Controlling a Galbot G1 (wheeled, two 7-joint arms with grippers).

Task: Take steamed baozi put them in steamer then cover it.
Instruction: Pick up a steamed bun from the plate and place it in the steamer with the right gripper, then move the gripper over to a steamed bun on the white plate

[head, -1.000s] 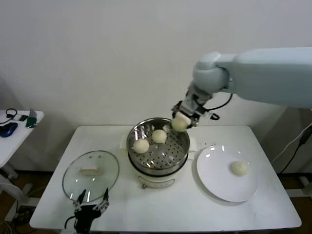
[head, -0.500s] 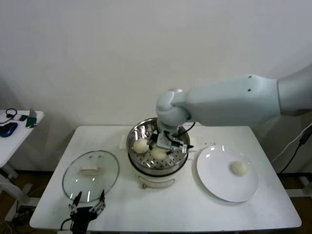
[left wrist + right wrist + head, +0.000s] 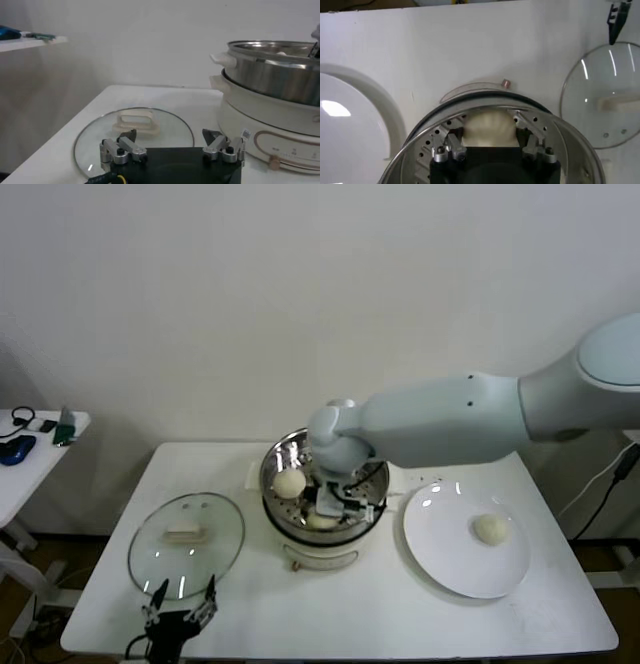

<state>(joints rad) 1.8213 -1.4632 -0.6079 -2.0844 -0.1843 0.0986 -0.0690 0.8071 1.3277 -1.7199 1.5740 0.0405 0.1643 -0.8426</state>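
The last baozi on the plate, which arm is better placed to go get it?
Right. The right gripper is inside the steamer, next to the white plate holding the last baozi. The left gripper is low beside the glass lid, farther away.

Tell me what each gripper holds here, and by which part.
The right gripper straddles a bun by its sides inside the steamer; whether it grips cannot be told. The left gripper is open, holding nothing.

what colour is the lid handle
Cream-white, a bar at the centre of the clear glass lid; the handle shows best in the left wrist view.
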